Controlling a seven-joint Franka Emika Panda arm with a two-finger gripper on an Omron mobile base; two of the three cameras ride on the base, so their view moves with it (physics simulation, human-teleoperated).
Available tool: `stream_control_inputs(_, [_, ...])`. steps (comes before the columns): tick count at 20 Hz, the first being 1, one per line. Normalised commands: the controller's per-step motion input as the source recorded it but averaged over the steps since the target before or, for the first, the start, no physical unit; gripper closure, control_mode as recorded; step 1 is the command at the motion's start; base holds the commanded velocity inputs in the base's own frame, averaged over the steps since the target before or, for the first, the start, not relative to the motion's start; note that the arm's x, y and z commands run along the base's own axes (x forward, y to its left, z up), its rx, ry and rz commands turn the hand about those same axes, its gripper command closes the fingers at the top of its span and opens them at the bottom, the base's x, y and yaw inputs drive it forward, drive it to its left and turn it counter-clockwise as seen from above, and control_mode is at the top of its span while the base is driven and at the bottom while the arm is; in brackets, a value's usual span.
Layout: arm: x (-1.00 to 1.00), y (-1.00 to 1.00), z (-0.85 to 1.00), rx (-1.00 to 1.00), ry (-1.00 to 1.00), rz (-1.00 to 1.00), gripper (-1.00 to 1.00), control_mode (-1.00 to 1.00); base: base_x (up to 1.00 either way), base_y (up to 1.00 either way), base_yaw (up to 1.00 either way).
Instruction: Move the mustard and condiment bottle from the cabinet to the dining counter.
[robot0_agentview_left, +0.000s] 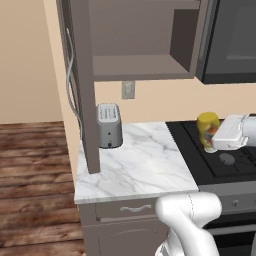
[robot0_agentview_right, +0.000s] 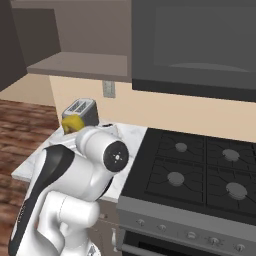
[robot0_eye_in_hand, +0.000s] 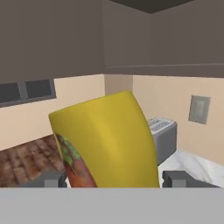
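Closest to you in the hand view, the mustard (robot0_eye_in_hand: 107, 142) sits between the two dark fingertips (robot0_eye_in_hand: 50, 180), tilted against that camera's frame with a red and green label patch low on its side. You can see one fingertip on each flank of the bottle, so the gripper (robot0_eye_in_hand: 114, 180) is pinching the mustard across its body with the jaws set wide.

From the left base view, your arm rises at the lower right, its rounded white elbow low in front of the grey base cabinets (robot0_agentview_left: 125, 220), and the white hand reaches in from the right edge at the height of the stove top. The mustard (robot0_agentview_left: 207, 130) hangs at the hand's tip in the air in front of the marble worktop (robot0_agentview_left: 135, 162), lining up with the black stove only in this view. It looks upside down there, though the hand covers its lower right side and you cannot judge the tilt well.

Above the worktop, the cabinet (robot0_agentview_left: 145, 67) stands open, its door (robot0_agentview_left: 82, 85) swung out toward you with the curved silver handle (robot0_agentview_left: 71, 80) on its edge. A toaster (robot0_agentview_left: 109, 125) sits at the back of the worktop, under a wall outlet (robot0_agentview_left: 128, 90).

In the right base view, the arm's bulky white joints fill the lower left, and a corner of the mustard (robot0_agentview_right: 72, 123) shows behind them, in front of the toaster (robot0_agentview_right: 82, 110).
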Motion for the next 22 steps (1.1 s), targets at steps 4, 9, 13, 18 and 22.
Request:
stream_control_inputs(4, [0.0, 0.0, -0.12, 0.0, 0.02, 0.0, 1.0, -1.0, 0.0, 0.0, 0.0])
stream_control_inputs(9, [-0.03, 0.0, -0.06, 0.0, 0.02, 0.0, 1.0, -1.0, 0.0, 0.0, 0.0])
stream_control_inputs(13, [-0.04, 0.0, 0.0, 0.0, 0.02, -0.02, 1.0, -1.0, 0.0, 0.0, 0.0])
stream_control_inputs(18, [-0.04, 0.0, 0.0, 0.0, 0.02, -0.02, 1.0, -1.0, 0.0, 0.0, 0.0])
stream_control_inputs(22, [-0.04, 0.0, -0.02, 0.0, 0.02, -0.02, 1.0, -1.0, 0.0, 0.0, 0.0])
